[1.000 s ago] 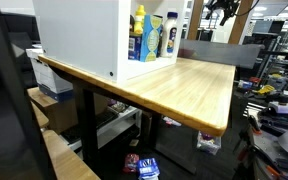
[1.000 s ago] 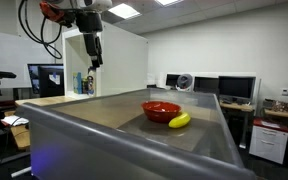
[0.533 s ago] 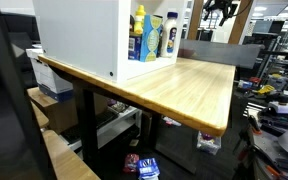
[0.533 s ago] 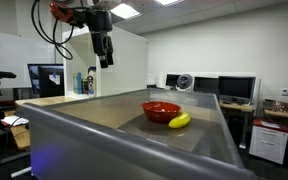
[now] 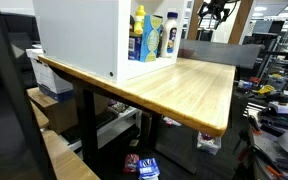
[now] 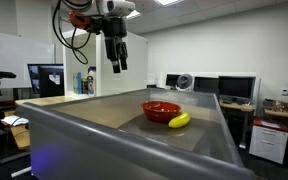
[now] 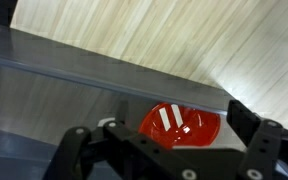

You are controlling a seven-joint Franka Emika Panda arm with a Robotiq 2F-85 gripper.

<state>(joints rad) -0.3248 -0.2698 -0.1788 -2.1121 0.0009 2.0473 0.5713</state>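
One pincer (image 6: 118, 68), jaws wide apart, nothing held, hangs high above the table (image 5: 184, 85). Bowl (image 6: 161, 110) sits on the table, well below the pincer; banana (image 6: 180, 120) just beside the bowl.

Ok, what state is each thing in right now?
Gripper: open, empty, up in the air.
Red bowl: upright, looks empty, inside the grey bin.
Banana: unpeeled, lying beside the bowl.
Bottles: upright in the white cabinet.
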